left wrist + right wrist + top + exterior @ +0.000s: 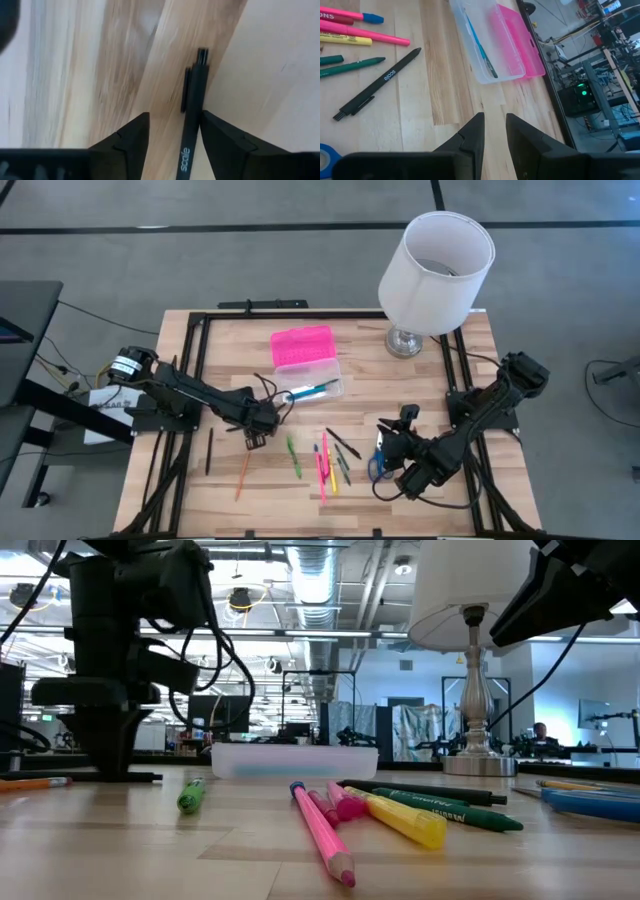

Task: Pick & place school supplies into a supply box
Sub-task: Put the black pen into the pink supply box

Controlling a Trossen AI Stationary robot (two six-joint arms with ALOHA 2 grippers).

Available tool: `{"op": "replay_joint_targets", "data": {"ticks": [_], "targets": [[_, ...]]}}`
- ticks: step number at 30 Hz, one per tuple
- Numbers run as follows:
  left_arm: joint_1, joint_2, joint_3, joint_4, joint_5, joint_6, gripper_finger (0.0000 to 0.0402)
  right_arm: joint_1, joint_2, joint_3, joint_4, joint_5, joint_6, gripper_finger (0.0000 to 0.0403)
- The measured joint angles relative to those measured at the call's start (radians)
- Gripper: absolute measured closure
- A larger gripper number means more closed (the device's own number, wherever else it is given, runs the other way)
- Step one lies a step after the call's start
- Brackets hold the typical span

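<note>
My left fingers (172, 145) are spread apart and low over the table (190, 500), with a black pen (192, 107) lying between them. The pen rests flat on the wood and I am not squeezing it.

My right fingers (494, 135) hang over bare wood near the right side of the table. There is only a thin gap between them, and nothing is in it.

The supply box (308, 383) sits open near the middle of the table, its pink lid (302, 345) folded back. One blue pen (312, 391) lies inside the clear base.

More pens and markers (328, 460) lie loose between my two arms. An orange pencil (243, 475) lies close to the front edge. A white lamp (435, 275) fills the far right corner.
</note>
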Motion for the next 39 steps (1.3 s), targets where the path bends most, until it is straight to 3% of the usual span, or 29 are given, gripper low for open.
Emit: {"op": "replay_joint_targets", "data": {"ticks": [14,29,39], "targets": [[0.000,0.000,-0.002,-0.052,0.104,-0.004,0.0248,0.000,0.000,0.000,0.002,0.000,0.001,0.0328],[-0.003,0.000,-0.004,-0.023,0.111,0.081,0.0355,0.000,0.000,0.000,0.002,0.000,0.001,0.0328],[-0.003,0.000,-0.005,-0.001,0.099,0.145,0.0357,0.000,0.000,0.000,0.002,0.000,0.001,0.0328]]}}
